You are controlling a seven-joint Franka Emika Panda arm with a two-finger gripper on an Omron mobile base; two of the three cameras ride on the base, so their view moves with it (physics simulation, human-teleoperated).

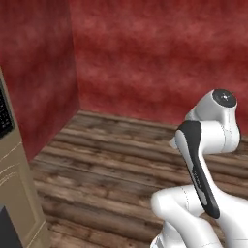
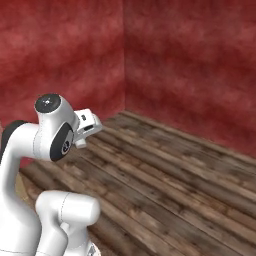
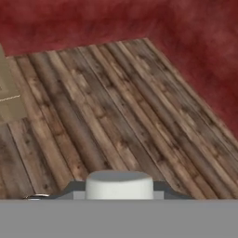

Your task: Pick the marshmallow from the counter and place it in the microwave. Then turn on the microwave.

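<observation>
Where the marshmallow lies I cannot tell from here, nor which way it points or how its long axis runs. My gripper shows as a small white block with dark slots beyond my wrist, turned toward the room's corner. Its fingers are hidden, so I cannot tell how far it is open or whether it has hold of anything. My arm is folded up close over the base: in the left base view one white link with a black strip leans up to a round grey-capped joint, and in the right base view the same joint sits high at the left, above a rounded white shoulder. Under and ahead of me lies a wooden floor of dark, weathered planks that run away toward the corner. Two red mottled walls meet there in one upright seam. At the left edge of the left base view stands one tall tan cabinet with a framed panel on its side, and a piece of the same tan front shows at the left of the hand view. High on that cabinet's front is one narrow black panel with rows of small light marks, cut off by the edge, and I cannot tell what it belongs to. Low at the same edge is one dark grey patch, cut off too.
</observation>
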